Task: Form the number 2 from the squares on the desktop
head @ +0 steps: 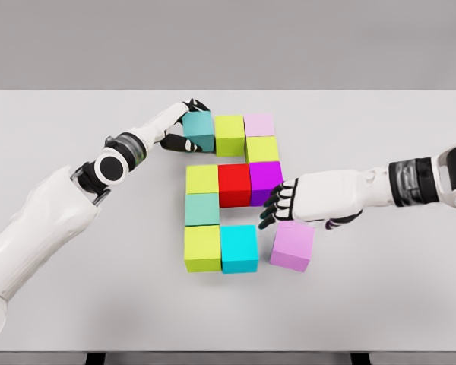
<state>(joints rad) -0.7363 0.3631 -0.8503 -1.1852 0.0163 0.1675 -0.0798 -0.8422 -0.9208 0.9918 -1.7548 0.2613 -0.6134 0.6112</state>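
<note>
Head view: 10 cubes form most of a 2 on the white counter (380,304). Bottom row has a yellow-green cube (202,249) and a cyan cube (239,249); its 3rd slot is unfilled. A loose violet cube (292,245) sits just right of that slot, skewed, apart from the cyan one. Right hand (283,204) hovers directly above and behind it, fingers spread, holding nothing; nearer by far. Left hand (187,122) curls around the teal top-left cube (199,129); fingertips partly hidden, actual grip uncertain.
</note>
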